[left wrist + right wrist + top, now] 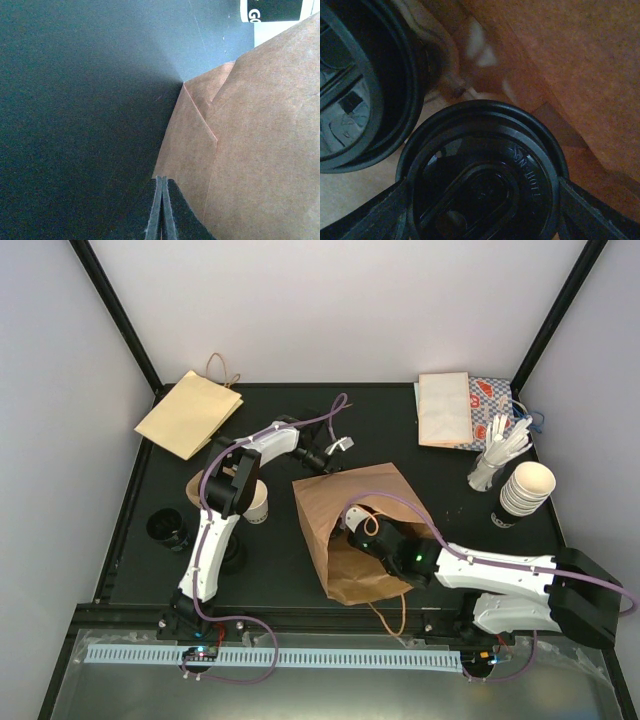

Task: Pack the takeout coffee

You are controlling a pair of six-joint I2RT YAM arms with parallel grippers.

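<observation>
A small white paper cup (256, 502), open-topped and cream inside, stands left of centre, half under my left arm; it fits the takeout coffee. A brown paper bag (375, 500) lies in the middle, its mouth towards the arms. My right gripper (358, 525) reaches inside it. In the right wrist view that gripper (482, 195) is shut on a black-lidded cup (520, 145); only the lid shows. A second black-rimmed round thing (375, 100) sits beside it. My left gripper (340, 447) (161, 179) is shut, its tips at the bag's back edge.
A stack of black lids (168, 530) stands at the left. A flat brown bag (190, 412) lies back left. Back right are a paper packet (445, 408), white utensils in a holder (495, 455) and a stack of nested cream cups (525, 490).
</observation>
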